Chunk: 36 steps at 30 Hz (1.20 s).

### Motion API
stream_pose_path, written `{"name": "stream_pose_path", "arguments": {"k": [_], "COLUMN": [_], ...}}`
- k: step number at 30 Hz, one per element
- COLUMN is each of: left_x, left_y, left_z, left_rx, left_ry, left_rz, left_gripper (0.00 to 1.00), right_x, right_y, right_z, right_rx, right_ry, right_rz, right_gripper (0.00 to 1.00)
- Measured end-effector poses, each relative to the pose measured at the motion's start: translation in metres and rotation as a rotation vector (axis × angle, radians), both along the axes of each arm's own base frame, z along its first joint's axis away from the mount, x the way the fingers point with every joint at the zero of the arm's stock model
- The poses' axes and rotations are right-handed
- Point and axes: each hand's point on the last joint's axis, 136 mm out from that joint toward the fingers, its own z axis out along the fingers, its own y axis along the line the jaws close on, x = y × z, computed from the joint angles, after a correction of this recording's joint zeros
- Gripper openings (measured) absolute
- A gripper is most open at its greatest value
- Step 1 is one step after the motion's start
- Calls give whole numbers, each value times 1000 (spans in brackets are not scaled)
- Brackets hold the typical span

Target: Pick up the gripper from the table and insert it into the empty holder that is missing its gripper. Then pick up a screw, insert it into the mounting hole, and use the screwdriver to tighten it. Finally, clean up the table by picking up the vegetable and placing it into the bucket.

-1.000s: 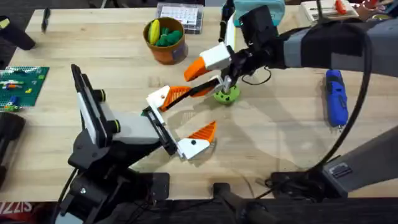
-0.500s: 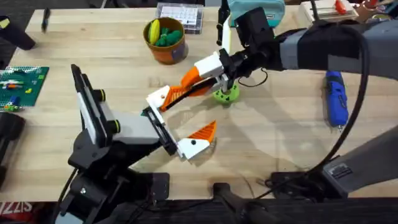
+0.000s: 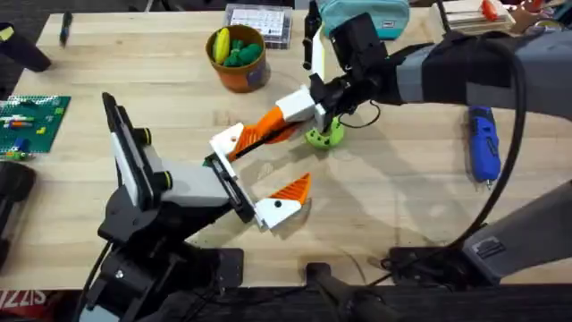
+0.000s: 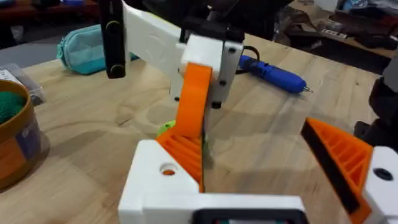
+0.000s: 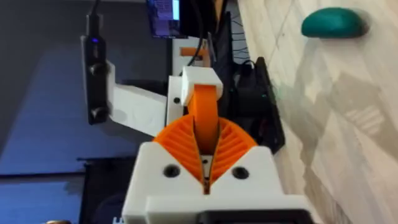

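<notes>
Centre frame, your right gripper [image 3: 268,130] is swinging lower and further left than a second ago, pressing on the white-and-orange finger [image 3: 284,118] already in the holder on your left gripper [image 3: 259,174]. The finger is already in the holder. The right fingers are clamped on that piece; the left gripper is standing wide open, holding nothing. The vegetable [image 3: 325,136] is lying left of centre, the screwdriver [image 3: 483,143] at right, the bucket [image 3: 239,57] upper centre.
</notes>
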Motion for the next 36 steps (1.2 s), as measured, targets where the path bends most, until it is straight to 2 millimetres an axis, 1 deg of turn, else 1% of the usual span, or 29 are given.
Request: {"name": "stream_pose_path", "arguments": {"k": [1,2,16,26,36], "left_x": [0,0,0,10,12], "left_y": [0,0,0,8,9], "left_z": [0,0,0,0,-1], "left_rx": [-1,-2,-4,-1,-7], "left_ry": [2,2,6,2,15], "left_rz": [0,0,1,68,81], "left_gripper": [988,986,986,987,987], "right_x": [-1,-1,0,10,11], "right_y": [0,0,0,15,16], "right_z": [1,1,1,5,0], "right_rx": [2,4,-3,-4,-29], "right_ry": [5,8,14,-51,-16], "right_rz": [3,4,1,-27,-35], "right_gripper": [35,20,21,20,20]}}
